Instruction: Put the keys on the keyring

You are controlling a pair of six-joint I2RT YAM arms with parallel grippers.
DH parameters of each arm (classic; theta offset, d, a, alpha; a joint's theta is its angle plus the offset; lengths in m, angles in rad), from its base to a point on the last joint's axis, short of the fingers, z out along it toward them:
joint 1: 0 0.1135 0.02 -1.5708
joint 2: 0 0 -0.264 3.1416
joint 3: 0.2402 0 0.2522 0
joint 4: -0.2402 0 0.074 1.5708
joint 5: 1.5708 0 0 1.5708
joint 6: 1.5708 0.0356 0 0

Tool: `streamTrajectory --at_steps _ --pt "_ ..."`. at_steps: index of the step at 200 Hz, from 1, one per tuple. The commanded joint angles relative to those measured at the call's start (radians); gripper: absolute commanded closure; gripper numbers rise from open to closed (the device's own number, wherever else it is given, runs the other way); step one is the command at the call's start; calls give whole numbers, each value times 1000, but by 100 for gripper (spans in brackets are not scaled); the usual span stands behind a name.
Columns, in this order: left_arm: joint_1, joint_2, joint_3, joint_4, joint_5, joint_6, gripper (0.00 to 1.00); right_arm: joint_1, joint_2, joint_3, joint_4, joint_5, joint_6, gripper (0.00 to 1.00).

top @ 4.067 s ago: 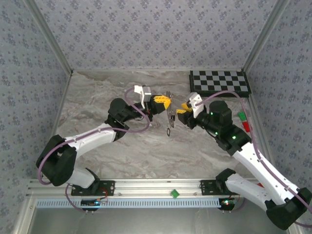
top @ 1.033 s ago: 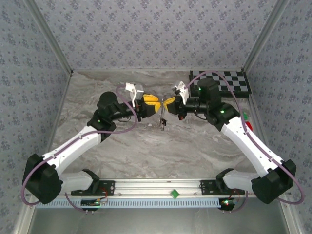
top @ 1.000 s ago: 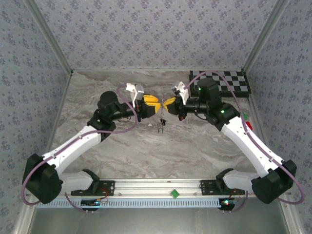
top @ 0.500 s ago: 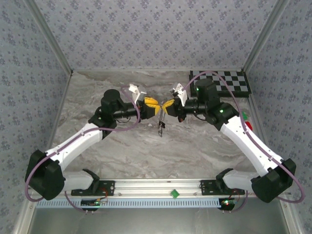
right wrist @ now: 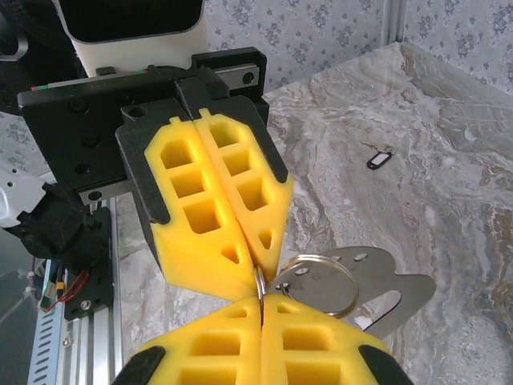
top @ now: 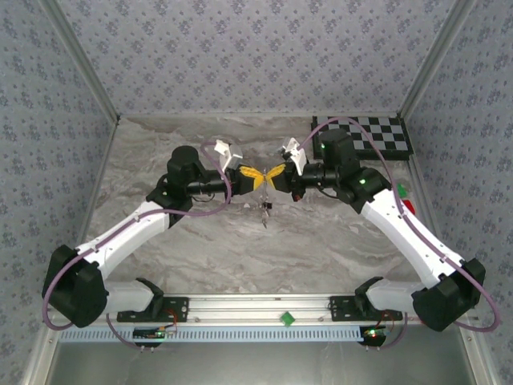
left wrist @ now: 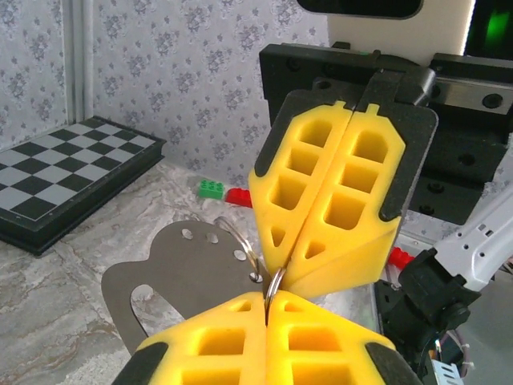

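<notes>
I see both arms meeting tip to tip mid-table. The left gripper [top: 257, 176] has its fingers together, pinching the keyring [right wrist: 317, 258]. The right gripper [top: 270, 176] comes in from 3 o'clock and is clamped on the same ring. A flat metal plate [left wrist: 172, 273] hangs off the ring. In my right wrist view one key [right wrist: 375, 160] tag lies on the marble table [right wrist: 449, 120] at 1 o'clock of the ring, well apart from it. The chessboard [top: 365, 134] sits at 2 o'clock.
</notes>
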Motion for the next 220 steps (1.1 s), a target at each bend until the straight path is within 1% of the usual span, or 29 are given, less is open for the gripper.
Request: streamTrajectory --at_steps 1,19,25,40,67,86,97,109,130,143,154,167,199,220 --pt "1 10 32 55 14 -20 100 8 -6 25 -3 -24 -13 96" --pt "1 4 4 147 -3 -77 100 -8 -29 -10 73 -29 42 83" --pt "2 3 -5 180 -6 -101 100 -17 -43 -63 127 -30 73 81" --pt "2 1 -22 245 -21 -149 100 -50 -81 -141 284 -54 164 79" --pt "-2 -2 -51 347 -79 -223 100 -97 -147 -312 630 -70 353 76" --pt "-5 -2 -67 404 -115 -263 100 -107 -175 -395 791 -42 425 77" --pt "-9 -2 -76 433 -125 -282 100 -109 -180 -419 849 -31 448 77" --pt "-13 -1 -77 443 -130 -291 100 -108 -177 -431 887 -30 463 78" --pt "-17 -2 -77 432 -151 -285 100 -108 -161 -426 899 -30 477 78" --pt "-17 -14 -81 409 -195 -278 100 -108 -156 -440 910 31 485 78" --pt "-15 -35 -83 376 -220 -254 100 -110 -146 -454 911 105 499 83" --pt "-14 -66 -80 323 -261 -223 100 -121 -118 -467 922 145 521 85" --pt "9 -136 -58 196 -308 -155 100 -147 12 -459 944 214 573 92" --pt "26 -182 -39 114 -367 -118 100 -144 151 -425 1011 224 617 100"
